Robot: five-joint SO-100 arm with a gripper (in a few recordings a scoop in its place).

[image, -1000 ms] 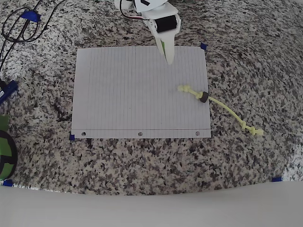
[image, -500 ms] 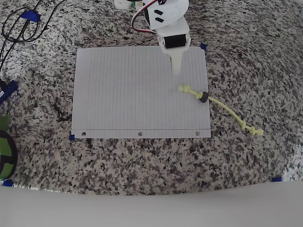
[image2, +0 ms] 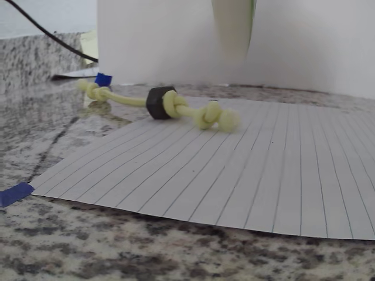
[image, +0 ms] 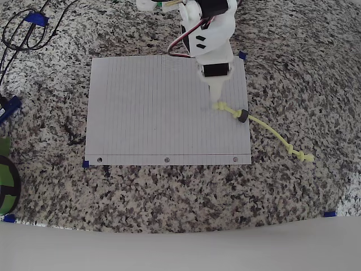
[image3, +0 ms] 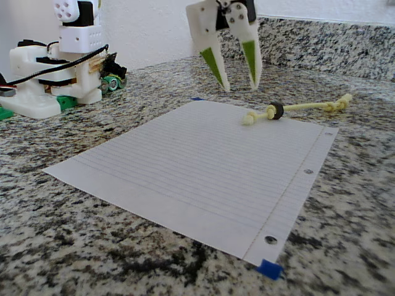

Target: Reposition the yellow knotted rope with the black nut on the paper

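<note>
The gripper (image3: 239,85) hangs spread wide and empty above the paper (image: 152,113). Just beyond its tips, the yellow knotted rope (image: 265,129) crosses the sheet's right edge in the overhead view, black nut (image: 243,117) on that edge. Bare countertop (image: 304,73) flanks the rope.

paper (image: 152,113) – 1 | yellow knotted rope (image: 271,131) – 1 | black nut (image: 243,117) – 1 | hand (image3: 237,84) – 0
</note>
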